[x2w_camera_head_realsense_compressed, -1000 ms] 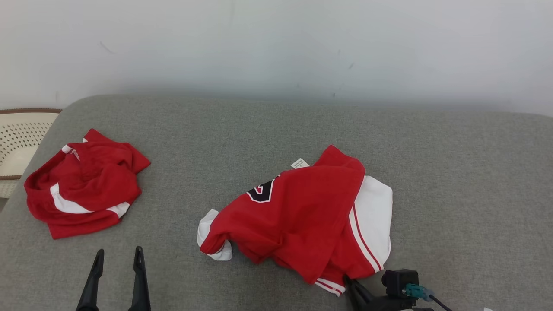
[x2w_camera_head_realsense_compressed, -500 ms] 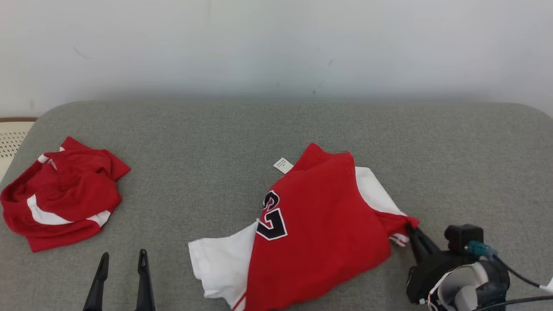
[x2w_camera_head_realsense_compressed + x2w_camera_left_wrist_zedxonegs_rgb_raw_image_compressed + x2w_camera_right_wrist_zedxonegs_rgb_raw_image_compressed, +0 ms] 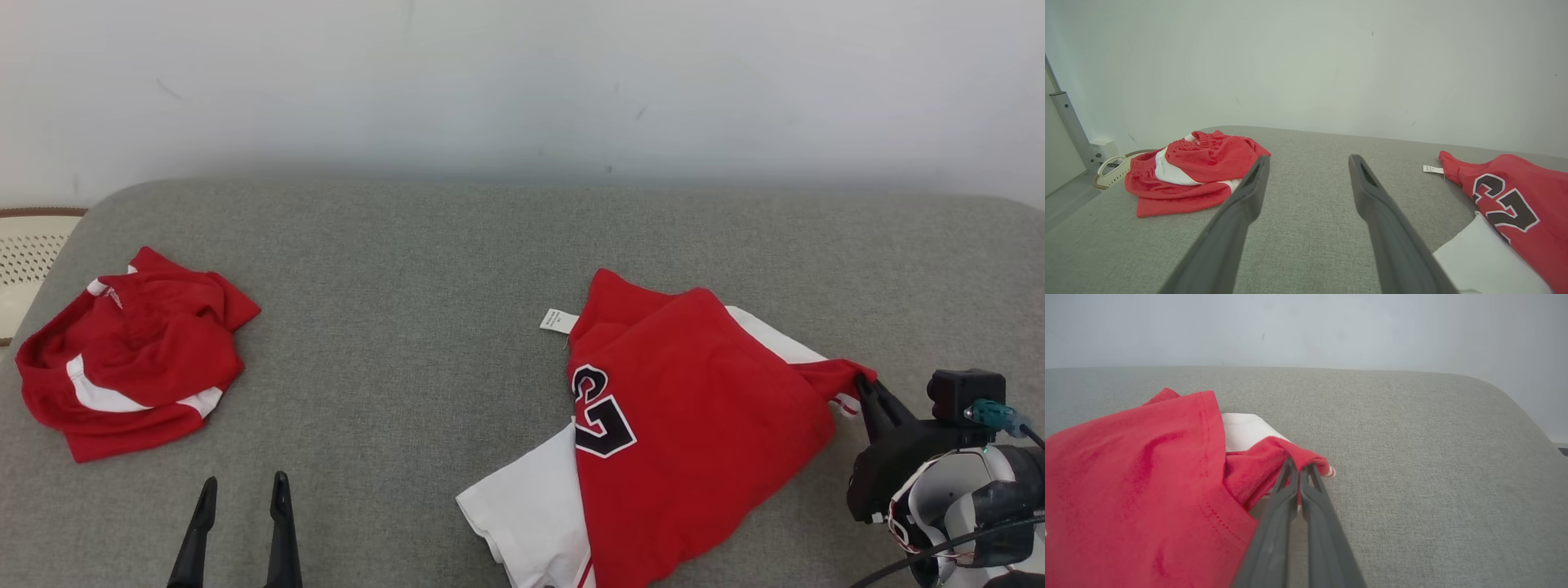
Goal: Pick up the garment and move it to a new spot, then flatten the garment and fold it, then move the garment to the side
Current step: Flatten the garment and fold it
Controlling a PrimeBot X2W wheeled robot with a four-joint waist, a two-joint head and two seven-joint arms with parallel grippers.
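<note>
At far left on the grey padded surface [image 3: 424, 269] lies a crumpled pair of red shorts [image 3: 135, 351]. Left gripper [image 3: 245, 479]: fingers spread wide, empty. Red-and-white numbered jersey [image 3: 694, 408]: right of centre, rumpled. Right gripper [image 3: 864, 385]: clamped on its red sleeve hem. Step in hand, apparently: relocation. Next: release, then spread the jersey flat.

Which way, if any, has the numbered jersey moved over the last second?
Yes: the numbered jersey has been dragged to the robot's right, farther from the crumpled red garment at the left, its corner pinched in the right gripper.
</note>
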